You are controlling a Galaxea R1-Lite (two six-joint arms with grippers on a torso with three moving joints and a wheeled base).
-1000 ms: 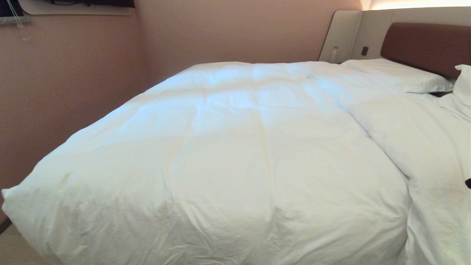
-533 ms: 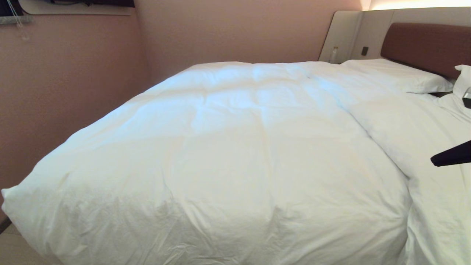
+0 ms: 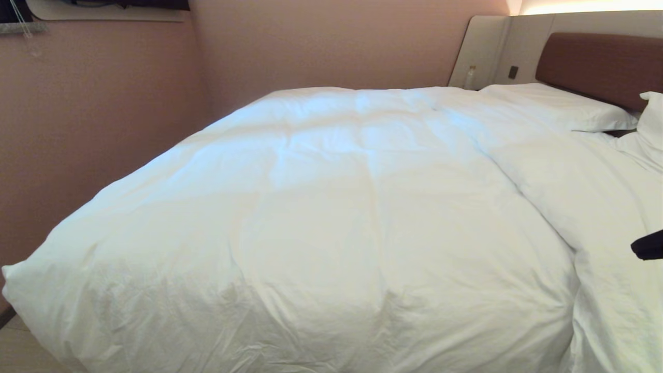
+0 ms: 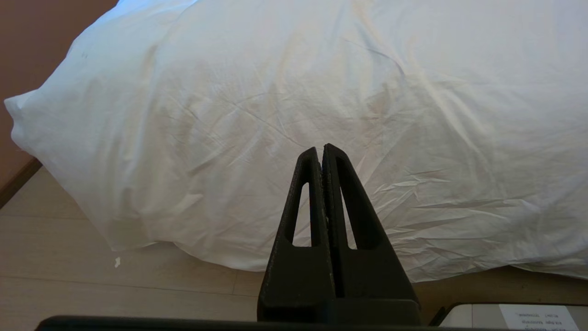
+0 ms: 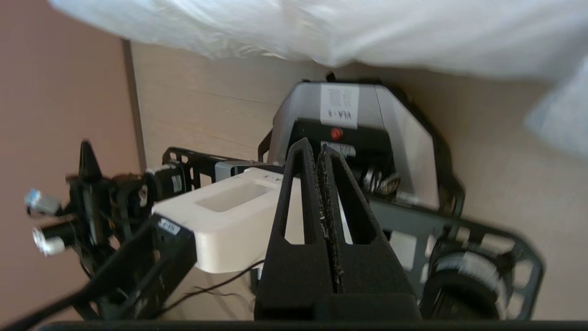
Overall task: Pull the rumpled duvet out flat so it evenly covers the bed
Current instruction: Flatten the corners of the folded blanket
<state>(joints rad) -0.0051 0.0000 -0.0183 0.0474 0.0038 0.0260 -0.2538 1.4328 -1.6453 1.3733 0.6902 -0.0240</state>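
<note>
The duvet [image 3: 321, 207] covers the bed [image 3: 595, 62] from the foot edge to the pillow [image 3: 559, 106] at the headboard end, with a raised fold along the right side. The left gripper [image 4: 322, 151] is clenched on nothing, facing the duvet overhang at the foot edge. The right gripper [image 5: 320, 149] is clenched on nothing, pointing at the robot base [image 5: 349, 138]

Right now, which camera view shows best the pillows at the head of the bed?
The head view shows them best: one pillow lies flat before the brown headboard, and another is cut by the picture's edge. The left wrist view shows the duvet and floor but no pillow; the right wrist view shows no pillow.
</note>
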